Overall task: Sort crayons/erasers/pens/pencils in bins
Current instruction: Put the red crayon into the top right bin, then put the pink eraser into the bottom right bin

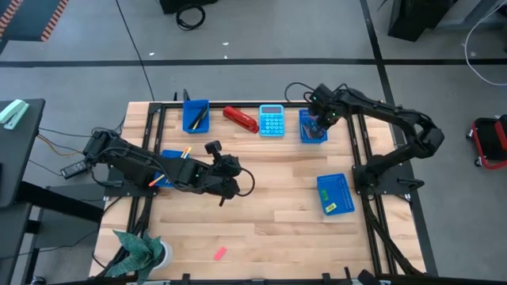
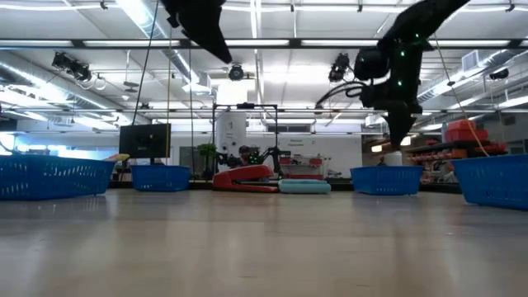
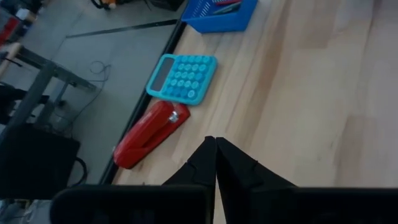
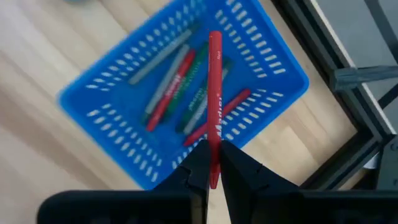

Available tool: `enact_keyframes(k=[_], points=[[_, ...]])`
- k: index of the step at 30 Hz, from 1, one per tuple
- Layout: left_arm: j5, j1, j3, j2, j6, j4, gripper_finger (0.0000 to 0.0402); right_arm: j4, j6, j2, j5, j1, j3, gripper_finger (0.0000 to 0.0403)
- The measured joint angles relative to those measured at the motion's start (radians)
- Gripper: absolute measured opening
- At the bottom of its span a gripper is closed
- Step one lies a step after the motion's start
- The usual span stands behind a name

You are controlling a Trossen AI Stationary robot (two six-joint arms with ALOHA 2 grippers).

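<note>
My right gripper (image 4: 213,152) is at the far right of the table (image 1: 321,119), shut on a red crayon (image 4: 214,81) above a blue bin (image 4: 273,59). That bin holds several red, grey and green crayons (image 4: 180,87). My left gripper (image 3: 215,142) is shut and empty above the middle of the table (image 1: 244,181). A pink eraser (image 1: 220,253) lies flat on the table near the front edge. A bin at the right (image 1: 336,194) holds a yellow and a green eraser. Two bins at the left (image 1: 196,115) (image 1: 173,157) hold sticks. My right gripper pinches the red crayon between its two fingers at the crayon's near end (image 4: 214,163). The fingers point down from above and stand across the crayon. The crayon sticks out sideways from the fingertips over the bin, lifted clear of it.
A red stapler (image 1: 240,119) and a light-blue calculator (image 1: 272,120) lie at the far edge between the two far bins; both show in the left wrist view (image 3: 149,134) (image 3: 182,78). A green plant (image 1: 136,252) stands at the near left corner. Bare wood lies at the table's middle and front.
</note>
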Motion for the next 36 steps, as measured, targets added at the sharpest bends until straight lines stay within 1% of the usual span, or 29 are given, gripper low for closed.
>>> enact_keyframes(k=[2,6,13,19,23,29,32,36], points=[[0.015,0.000,0.000,0.000,-0.003,0.000,0.0015,0.034,-0.008,0.000,-0.005,-0.023,-0.028,0.0040],[0.018,0.001,0.000,0.000,-0.002,0.001,0.0013,0.077,-0.008,0.000,-0.048,-0.042,-0.060,0.0040],[0.019,0.011,0.000,0.000,-0.004,0.002,0.0026,0.087,-0.020,0.000,-0.072,-0.042,-0.068,0.0040],[0.019,0.010,0.000,0.000,-0.006,0.002,0.0019,0.122,-0.040,0.000,-0.072,-0.042,-0.068,0.0043],[0.019,0.011,0.000,0.000,-0.001,0.002,0.0014,0.126,-0.036,0.000,-0.072,-0.042,-0.068,0.0066],[0.019,0.010,0.000,0.000,0.001,0.002,0.0017,0.127,-0.037,0.000,-0.072,-0.042,-0.068,0.0108],[0.019,0.010,0.000,0.000,0.000,0.003,0.0015,0.132,-0.034,0.000,-0.072,-0.041,-0.068,0.0119],[0.019,0.010,0.000,0.000,0.001,0.003,0.0013,0.132,-0.034,0.000,-0.072,-0.031,-0.068,0.0123]])
